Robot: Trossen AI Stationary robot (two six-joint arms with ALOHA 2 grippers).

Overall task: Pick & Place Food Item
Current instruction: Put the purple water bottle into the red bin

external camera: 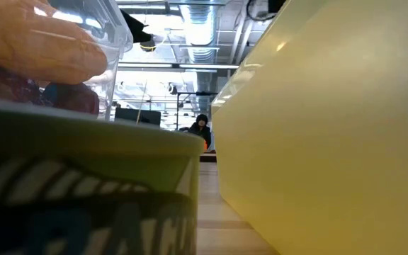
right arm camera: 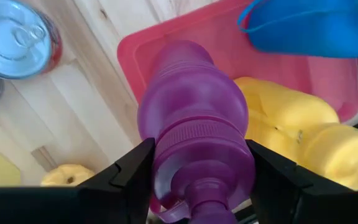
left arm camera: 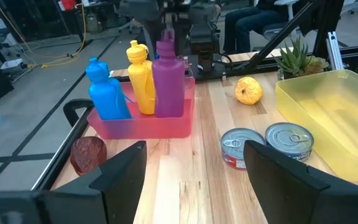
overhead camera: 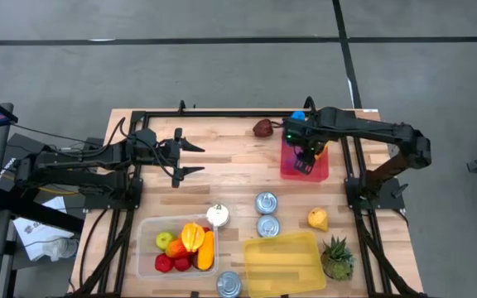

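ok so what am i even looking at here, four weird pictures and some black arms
Two robot arms work at a wooden table, filmed by four cameras: one overhead, one at table height mostly blocked by containers, one on each wrist. The right gripper is closed around a purple bottle standing in a pink tray beside a yellow bottle and a blue bottle. The left gripper waits open over bare table. Also there: tin cans, a yellow bin, a clear tub of toy fruit and a small plant.
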